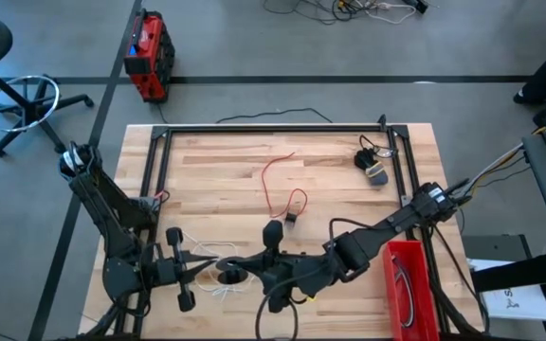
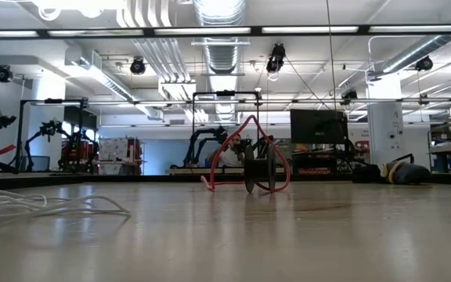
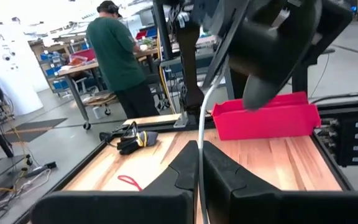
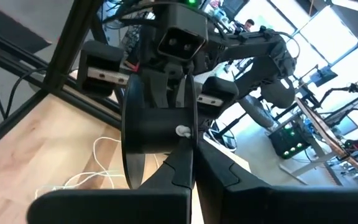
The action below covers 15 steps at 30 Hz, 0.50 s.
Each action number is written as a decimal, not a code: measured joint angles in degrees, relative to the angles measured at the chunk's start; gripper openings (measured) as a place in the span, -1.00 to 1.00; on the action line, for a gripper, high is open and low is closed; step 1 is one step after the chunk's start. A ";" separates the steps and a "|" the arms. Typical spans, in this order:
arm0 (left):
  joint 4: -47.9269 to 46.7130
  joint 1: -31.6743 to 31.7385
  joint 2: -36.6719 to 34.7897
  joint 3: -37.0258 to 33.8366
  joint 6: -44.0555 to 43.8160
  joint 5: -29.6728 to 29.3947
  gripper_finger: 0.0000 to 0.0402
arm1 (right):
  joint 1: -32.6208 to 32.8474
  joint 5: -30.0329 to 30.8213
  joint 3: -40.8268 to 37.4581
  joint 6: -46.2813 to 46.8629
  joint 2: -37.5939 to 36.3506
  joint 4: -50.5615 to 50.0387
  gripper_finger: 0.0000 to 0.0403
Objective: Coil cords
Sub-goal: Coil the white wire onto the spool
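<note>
Left end effector pinching white cord — wrist-only

Grey floor is surrounding the wooden table; a stool is standing nearby, ceiling lights are glowing.

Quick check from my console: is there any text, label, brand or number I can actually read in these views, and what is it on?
None can be read.
White sheet of paper off the table's right edge, high view: dark marks, too small to read.
Red case on the floor, high view: blue patch, no legible lettering.
Red bin, red cord, white cord: no markings visible.
</note>
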 joint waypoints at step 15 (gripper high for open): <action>-17.56 0.02 -0.28 0.00 -15.62 -0.16 -0.97 | 1.21 0.37 -0.06 -1.84 0.11 0.31 -1.00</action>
